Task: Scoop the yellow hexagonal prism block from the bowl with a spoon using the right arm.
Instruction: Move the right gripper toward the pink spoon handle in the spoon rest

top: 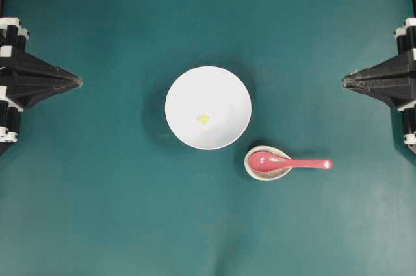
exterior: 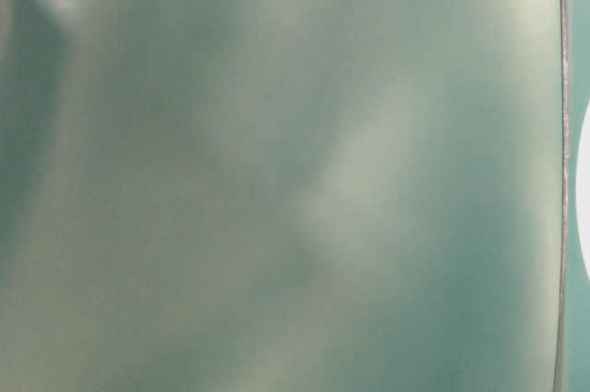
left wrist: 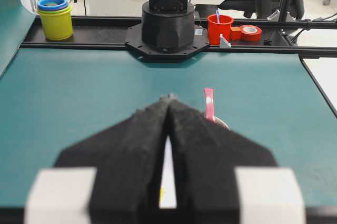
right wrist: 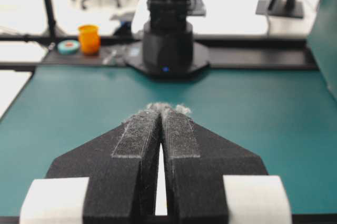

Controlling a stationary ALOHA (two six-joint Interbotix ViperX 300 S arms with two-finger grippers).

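The yellow block (top: 203,119) lies inside the white bowl (top: 188,87). Just beside the bowl, the spoon (top: 286,163) rests scoop-up in a small dish (top: 250,169), handle toward the right fingers (top: 345,81). Both arms' fingers are clenched, empty, well apart from the bowl.

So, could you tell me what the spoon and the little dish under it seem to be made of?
The spoon looks like glossy pink-red plastic or glazed ceramic, since light glints along its handle. The small dish seems to be speckled off-white ceramic or stoneware, going by its grainy rim.
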